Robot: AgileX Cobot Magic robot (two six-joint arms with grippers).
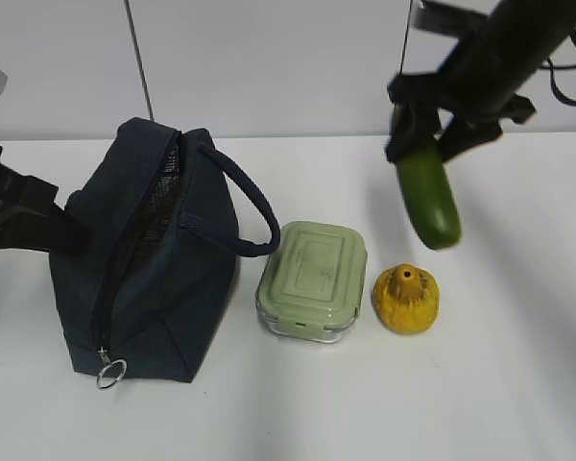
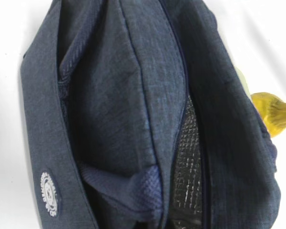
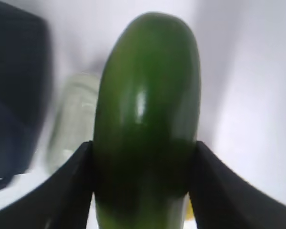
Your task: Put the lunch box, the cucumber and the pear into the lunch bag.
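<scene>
The navy lunch bag (image 1: 144, 279) stands at the left with its top unzipped and dark foil lining (image 2: 187, 167) showing. My left gripper (image 1: 62, 226) is pressed to the bag's left side. Its fingers are hidden in the left wrist view, where a handle strap (image 2: 143, 191) runs to the bottom edge. My right gripper (image 1: 422, 144) is shut on the dark green cucumber (image 1: 430, 197), which hangs in the air, its fingers (image 3: 71, 191) on both sides of it (image 3: 148, 119). The green-lidded lunch box (image 1: 312, 279) and the yellow pear (image 1: 406, 298) sit on the table.
The bag's other handle loop (image 1: 254, 206) arches toward the lunch box, and its zipper ring (image 1: 110, 373) lies at the front. A white wall rises behind the white table (image 1: 518, 384).
</scene>
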